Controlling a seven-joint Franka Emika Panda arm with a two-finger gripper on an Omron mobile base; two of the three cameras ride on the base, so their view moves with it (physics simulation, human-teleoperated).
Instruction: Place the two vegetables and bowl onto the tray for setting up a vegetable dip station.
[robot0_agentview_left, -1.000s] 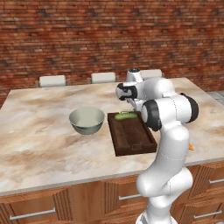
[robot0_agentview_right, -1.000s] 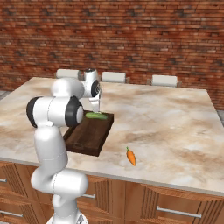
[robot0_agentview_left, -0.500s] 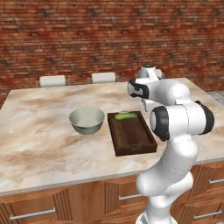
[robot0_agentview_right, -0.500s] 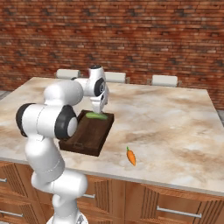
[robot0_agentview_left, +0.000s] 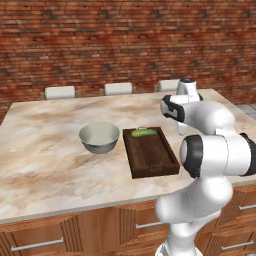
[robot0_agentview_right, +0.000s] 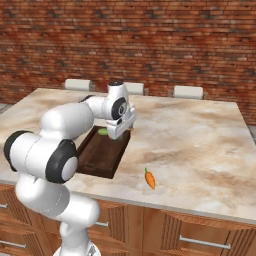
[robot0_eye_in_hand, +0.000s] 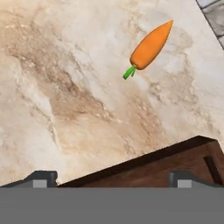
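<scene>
The dark brown tray (robot0_agentview_left: 150, 159) lies on the marble counter with the green cucumber (robot0_agentview_left: 144, 133) resting at its far end. The pale grey-green bowl (robot0_agentview_left: 100, 137) stands on the counter just left of the tray. The orange carrot (robot0_agentview_right: 149, 179) lies on the counter to the right of the tray, near the front edge. My gripper (robot0_agentview_right: 120, 133) hangs open and empty over the tray's far right rim, partly covering the cucumber (robot0_agentview_right: 103, 132). In the hand view the carrot (robot0_eye_in_hand: 151, 46) lies ahead of the open gripper (robot0_eye_in_hand: 112, 179), and a tray corner (robot0_eye_in_hand: 175, 162) sits just before the fingertips (robot0_eye_in_hand: 41, 177).
Chair backs (robot0_agentview_left: 118, 88) line the counter's far side in front of a brick wall. Wide bare marble (robot0_agentview_right: 200, 140) stretches right of the tray. The counter's front edge (robot0_agentview_right: 165, 210) runs close to the carrot, with wooden drawers below.
The arm has swung right, from above the cucumber on the tray to the tray's right rim. The gripper has stayed open and the cucumber lies where it was.
</scene>
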